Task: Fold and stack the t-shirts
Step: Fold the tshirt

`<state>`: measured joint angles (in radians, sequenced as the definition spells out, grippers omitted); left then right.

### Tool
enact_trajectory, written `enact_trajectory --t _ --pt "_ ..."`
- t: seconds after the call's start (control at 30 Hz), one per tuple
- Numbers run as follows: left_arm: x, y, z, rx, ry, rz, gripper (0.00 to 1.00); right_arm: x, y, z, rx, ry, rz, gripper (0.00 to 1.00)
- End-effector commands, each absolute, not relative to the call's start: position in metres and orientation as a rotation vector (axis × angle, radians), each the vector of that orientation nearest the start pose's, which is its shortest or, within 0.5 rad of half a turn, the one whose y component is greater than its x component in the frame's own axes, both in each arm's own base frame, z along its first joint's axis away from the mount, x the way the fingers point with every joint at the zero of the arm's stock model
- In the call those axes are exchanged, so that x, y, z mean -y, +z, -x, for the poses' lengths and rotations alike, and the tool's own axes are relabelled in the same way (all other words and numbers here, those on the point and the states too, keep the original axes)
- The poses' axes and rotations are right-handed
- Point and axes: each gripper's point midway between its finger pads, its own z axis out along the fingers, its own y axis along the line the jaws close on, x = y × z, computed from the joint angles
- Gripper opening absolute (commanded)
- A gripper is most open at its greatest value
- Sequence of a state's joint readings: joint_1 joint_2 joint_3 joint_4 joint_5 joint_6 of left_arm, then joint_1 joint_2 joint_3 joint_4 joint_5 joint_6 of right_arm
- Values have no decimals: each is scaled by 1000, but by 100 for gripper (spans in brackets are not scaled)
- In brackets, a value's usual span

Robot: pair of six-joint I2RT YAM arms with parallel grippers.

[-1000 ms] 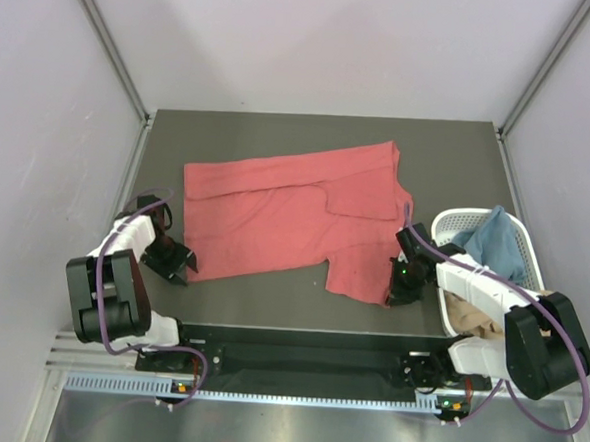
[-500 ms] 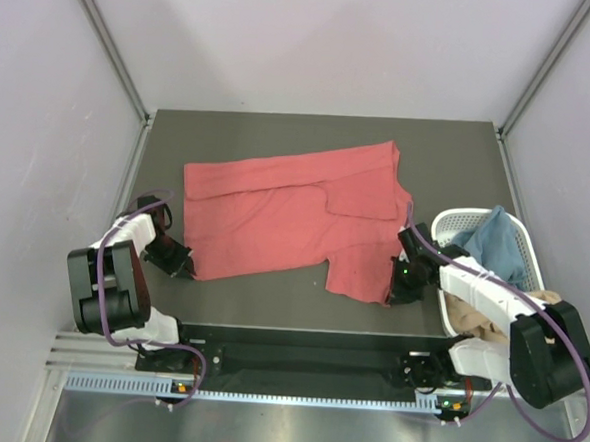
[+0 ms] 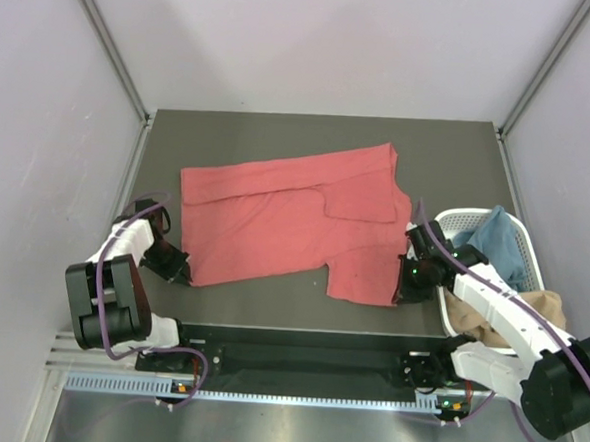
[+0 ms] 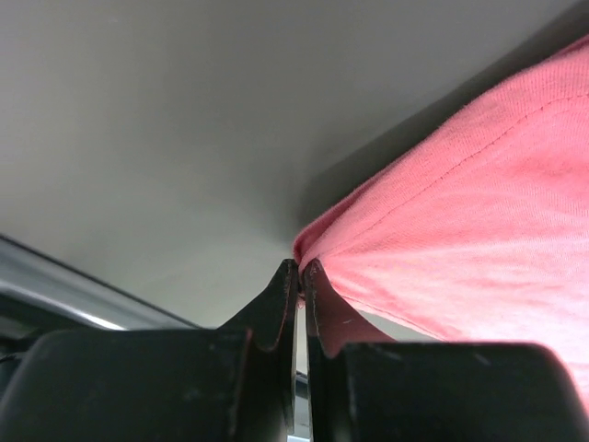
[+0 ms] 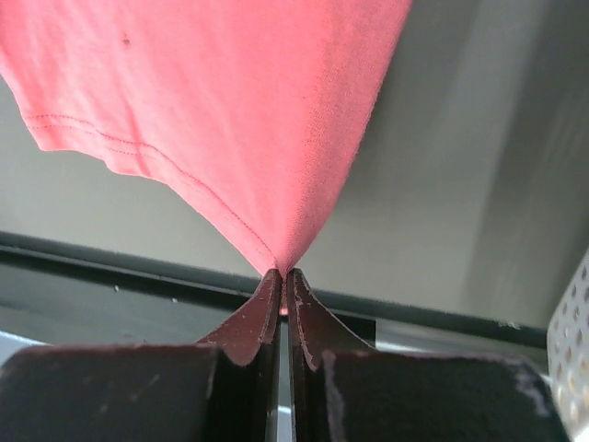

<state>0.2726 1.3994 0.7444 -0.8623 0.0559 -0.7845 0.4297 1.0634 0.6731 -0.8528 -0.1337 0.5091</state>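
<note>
The coral-red t-shirt lies spread on the dark table, one side folded over. My left gripper is shut on its near left corner; the left wrist view shows the corner pinched between the closed fingertips. My right gripper is shut on the near right corner; the right wrist view shows the cloth lifted and hanging from the closed tips. A blue t-shirt and a tan one lie in the basket at the right.
The white slotted basket stands at the table's right edge, close beside my right arm. Grey walls enclose the table on three sides. The black base rail runs along the near edge.
My right gripper has lifted and shifted slightly right with the shirt's corner. My left gripper has closed in on the near left corner and now pinches it. The shirt's left edge shifted a little.
</note>
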Motion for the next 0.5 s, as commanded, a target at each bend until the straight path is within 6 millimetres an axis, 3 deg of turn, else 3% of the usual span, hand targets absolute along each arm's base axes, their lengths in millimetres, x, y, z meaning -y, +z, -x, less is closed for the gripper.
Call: enact_trajectory --t 0.0,0.13,0.3,0.47 --pt "-25 30 -178 -2683 26 1595 0 -111 76 -139 -2898 372 -39 0" --pt "-25 28 -179 -2690 26 1604 0 -104 75 -126 -2934 346 -37 0" --pt "-25 27 -182 -2697 12 1597 0 -96 91 -122 -2916 311 -60 0" --pt "-30 38 -189 -2653 20 1567 0 -93 104 -146 -2854 317 -126 0"
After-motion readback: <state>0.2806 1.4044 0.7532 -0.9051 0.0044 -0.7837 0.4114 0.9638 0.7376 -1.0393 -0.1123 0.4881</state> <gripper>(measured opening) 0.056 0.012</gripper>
